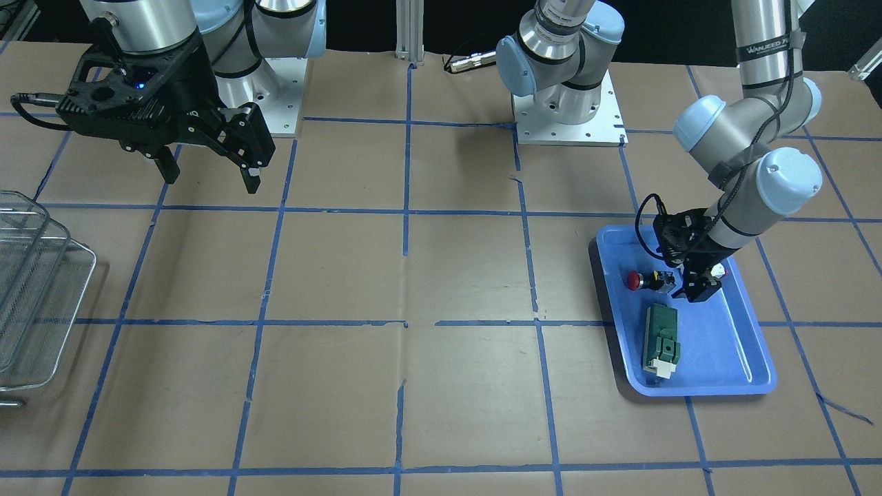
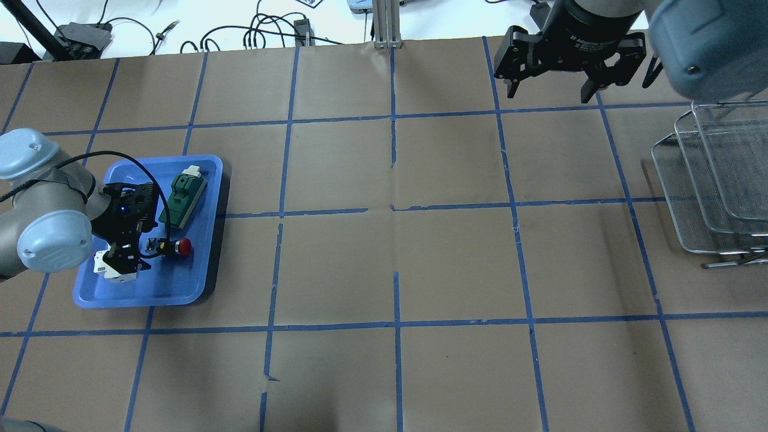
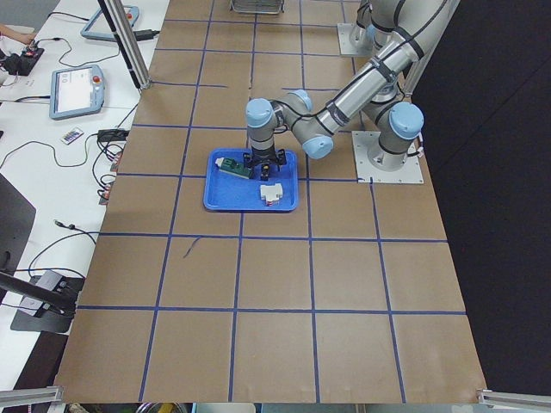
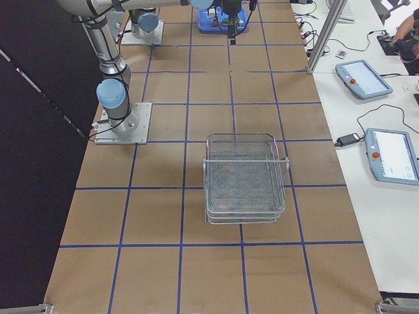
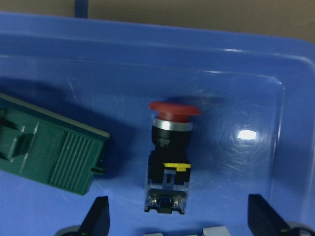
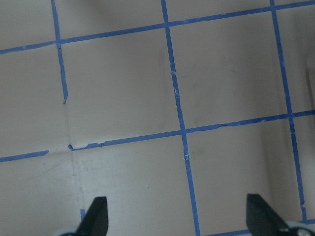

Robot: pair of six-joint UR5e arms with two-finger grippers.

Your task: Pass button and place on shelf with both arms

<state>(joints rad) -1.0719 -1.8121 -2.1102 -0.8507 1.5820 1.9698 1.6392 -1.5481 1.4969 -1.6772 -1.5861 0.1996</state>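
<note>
**Step in hand (judged): left arm picks the button from the tray.**

1. The left gripper [image 1: 697,293] hangs low inside the blue tray [image 2: 168,298]. Its jaws are spread wide and hold nothing. In the wrist view both fingertips [image 5: 98,219] stand well clear of the button [image 5: 170,157] on either side.
2. The button lies on its side on the tray floor, with the red cap pointing away from the gripper and the yellow-marked rear end nearest it. The overhead view places the gripper just beside that rear end, over the white breaker block [image 2: 114,271], not yet over the button.
3. Recommended approach:
   - Advance along the button's axis until the fingers bracket the black body behind the silver collar.
   - Keep the button centred between the fingers.
   - Close on the flat sides of the body, not on the rounded cap, which is likely to slip.
   - Leave the cap end exposed for the receiving gripper.
4. Hazard: the green module [image 5: 49,152] lies near the left-hand finger in the wrist view. A sideways drift could nudge it.
5. Far across the table, the right gripper [image 2: 548,91] hovers above bare paper, jaws apart and empty.
6. The shelf [image 2: 708,180] stands beyond, at the table's right end, and nothing shows in its trays.
</note>
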